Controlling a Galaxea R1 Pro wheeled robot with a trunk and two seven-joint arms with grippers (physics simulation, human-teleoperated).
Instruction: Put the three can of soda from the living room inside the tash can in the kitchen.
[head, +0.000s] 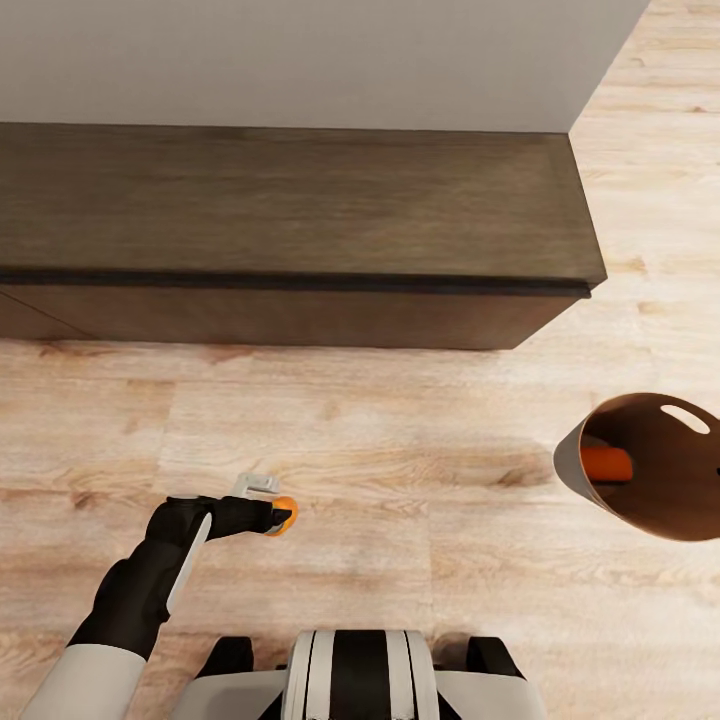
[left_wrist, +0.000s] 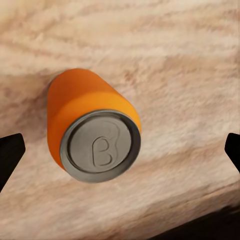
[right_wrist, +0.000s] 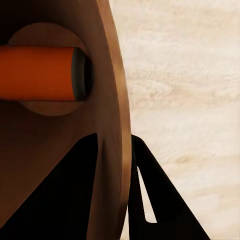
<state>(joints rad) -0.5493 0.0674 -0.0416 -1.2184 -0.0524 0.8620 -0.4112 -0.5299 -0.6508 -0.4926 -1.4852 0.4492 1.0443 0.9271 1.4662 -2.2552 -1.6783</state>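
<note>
**Ana:** Soda can (left_wrist: 92, 125), the orange one, stands upright on the wooden floor (head: 400, 450), just under the left gripper (head: 283, 517). In the left wrist view I see its grey end facing the camera, and the two dark fingertips (left_wrist: 10, 152) stand wide apart on each side, not touching it. So the left fingers are released.

**Ben:** And the right gripper (right_wrist: 131, 165)?

**Ana:** It grips the wall of the trash can (head: 665, 500). One finger is inside the coppery wall, the other outside, and the bin hangs tilted at the right of the head view. Another orange can (head: 607, 464) already lies inside it, on the bottom. The dark low cabinet (head: 290, 230) stands well apart, against the wall.

**Ben:** How will the can on the floor behave, do you think?

**Ana:** I judge it is light and stiff, but the round side is smooth, so it may tip over if one finger pushes it first. The thin wall could dent under strong pressure in real life.

**Ben:** Where to take it, then?

**Ana:** Across the middle of the orange body, with the fingers on two opposite sides and closing together. Not on the ends; the rims are slippery, and the length may be too much for the opening.
</note>
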